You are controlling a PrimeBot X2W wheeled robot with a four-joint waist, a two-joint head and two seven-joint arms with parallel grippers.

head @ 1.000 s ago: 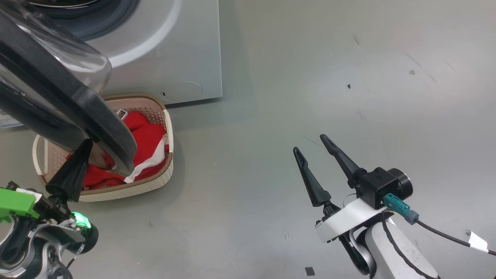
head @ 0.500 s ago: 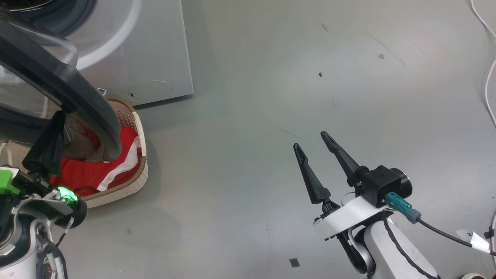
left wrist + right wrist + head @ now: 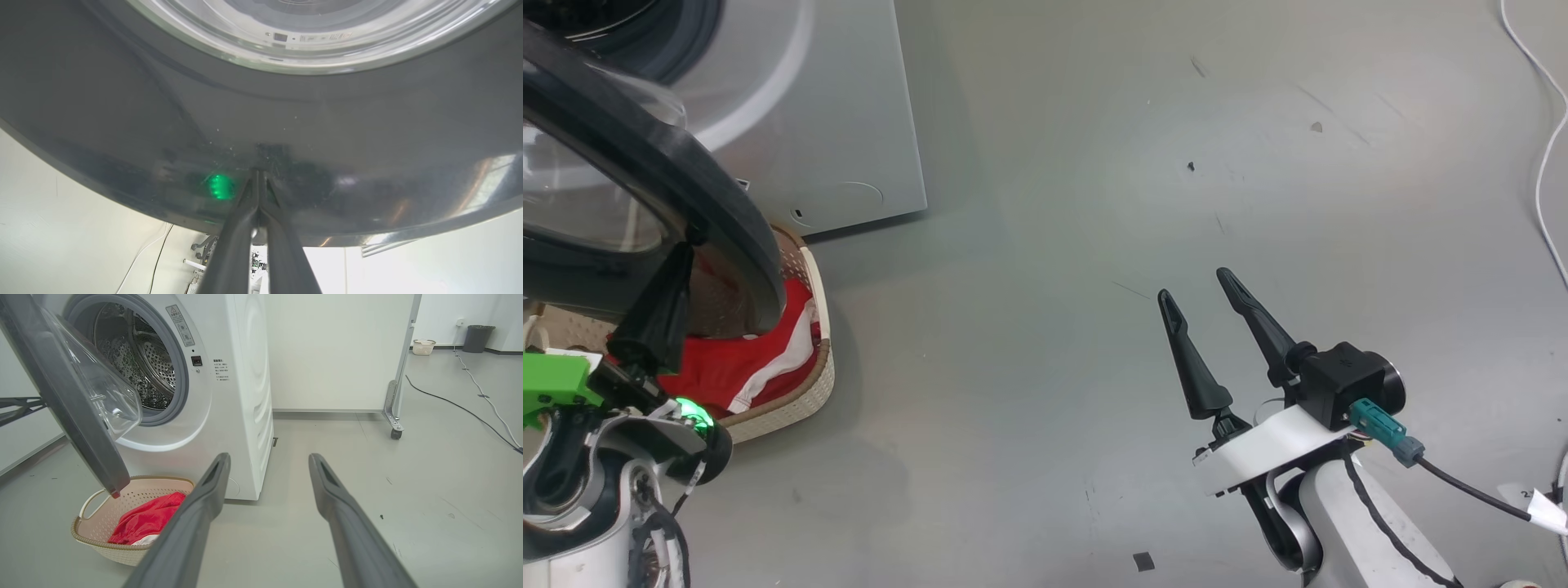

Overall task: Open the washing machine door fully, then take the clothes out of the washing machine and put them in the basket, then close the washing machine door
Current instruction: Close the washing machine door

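Pushing step by the look of it: left tool pinched shut, nothing between its fingers, tips pressed on the glossy black rim of the washing machine door, left side of head view. Lower right, the right tool is spread wide and empty over bare floor. Red clothes sit in the basket, lower left, partly under the door's bottom edge. The drum looks empty in right wrist view. Door hangs part-open off the washing machine.

Handling, my read: door is rigid, hinged, prob fairly heavy w/ that glass bowl — no grasp needed, just a push. Rim is slick, so closed tips can skid. Contact should be square to the surface, on the rim near the free edge for leverage, not on the glass. Latch prob needs a firm last shove. Clearance btw door bottom and basket rim — can't tell from these views. Clothes are soft and light, already binned.
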